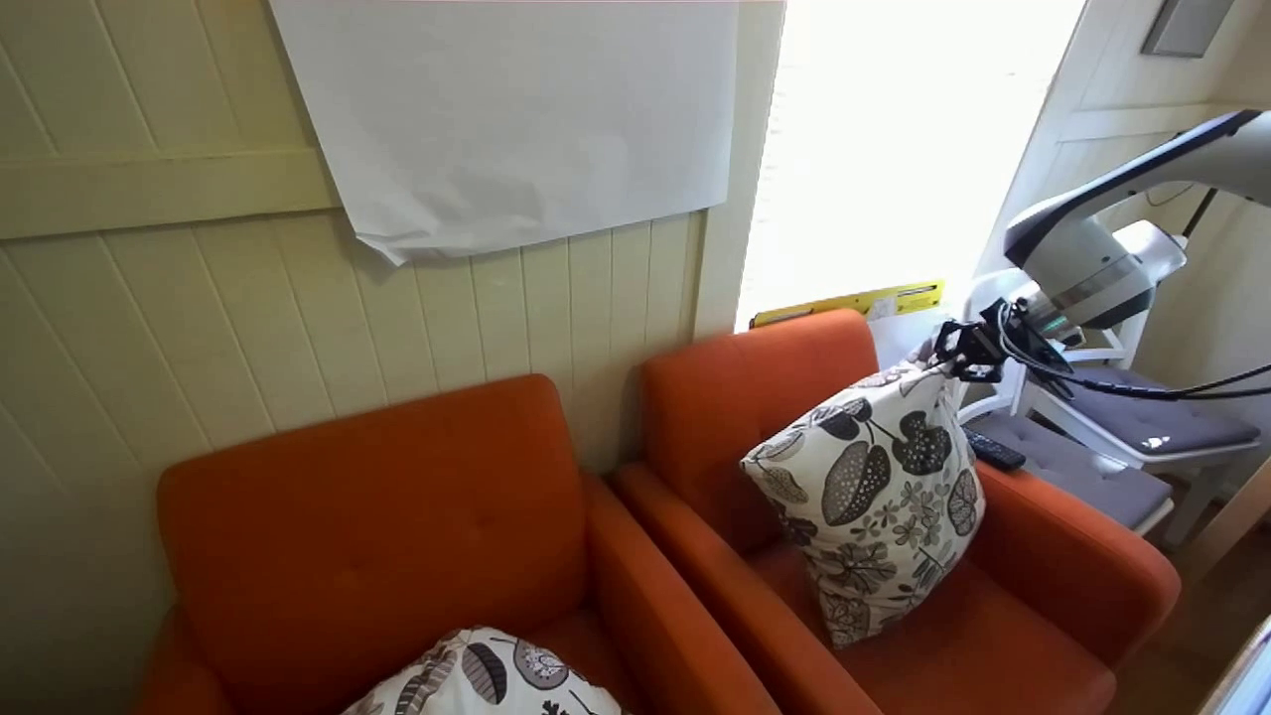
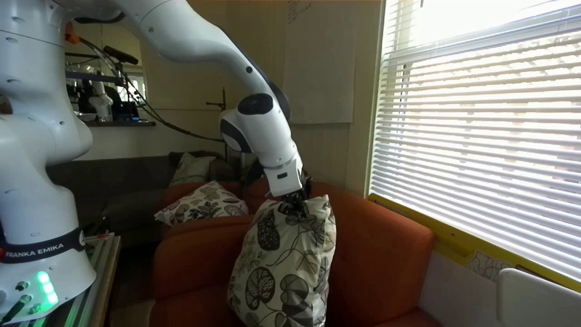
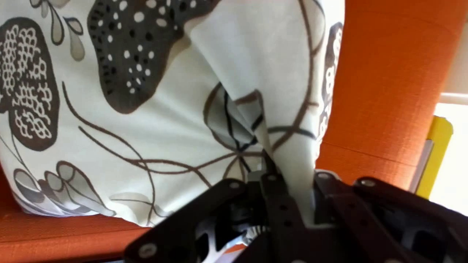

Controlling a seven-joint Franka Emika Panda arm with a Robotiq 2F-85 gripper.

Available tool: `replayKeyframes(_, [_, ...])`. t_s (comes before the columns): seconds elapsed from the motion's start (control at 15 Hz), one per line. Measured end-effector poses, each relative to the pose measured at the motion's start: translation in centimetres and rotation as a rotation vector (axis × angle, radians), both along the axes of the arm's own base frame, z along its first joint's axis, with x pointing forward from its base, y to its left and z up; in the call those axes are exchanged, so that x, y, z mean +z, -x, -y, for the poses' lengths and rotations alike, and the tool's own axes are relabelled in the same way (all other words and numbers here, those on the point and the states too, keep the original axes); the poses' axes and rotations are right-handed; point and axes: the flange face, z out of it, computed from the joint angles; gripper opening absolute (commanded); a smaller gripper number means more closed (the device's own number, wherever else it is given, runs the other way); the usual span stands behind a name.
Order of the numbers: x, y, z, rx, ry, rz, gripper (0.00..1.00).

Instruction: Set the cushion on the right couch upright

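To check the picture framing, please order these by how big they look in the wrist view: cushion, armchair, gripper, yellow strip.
1. Cushion
2. Armchair and gripper: too alike to rank, with the gripper nearer
3. Yellow strip

- In an exterior view, the cushion [image 1: 884,506] is on the right armchair [image 1: 978,641].
- Right of it, a remote [image 1: 995,450] lies on the armrest [image 1: 1082,536].
- The left armchair [image 1: 387,506], just beside, holds a pillow [image 1: 487,677].
- A window [image 1: 904,149] is behind the right armchair.

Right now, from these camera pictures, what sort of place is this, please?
Probably a living room or lounge, as suggested by an orange armchair, a leaf-print cushion and, in the background, a dark sofa.
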Motion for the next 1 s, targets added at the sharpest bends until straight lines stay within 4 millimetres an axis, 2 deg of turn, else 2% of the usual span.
replayKeyframes(0.27, [2.3,-0.7,-0.6,-0.01,-0.05,0.075,0.04])
replayKeyframes(0.6, [4.1,-4.4,-2.6,-0.075,-0.156,0.178,0.04])
replayKeyframes(0.73, [3.5,-6.3,-2.8,-0.105,-0.203,0.213,0.05])
replayKeyframes(1.0, [0.4,-9.3,-2.0,-0.134,-0.255,0.199,0.05])
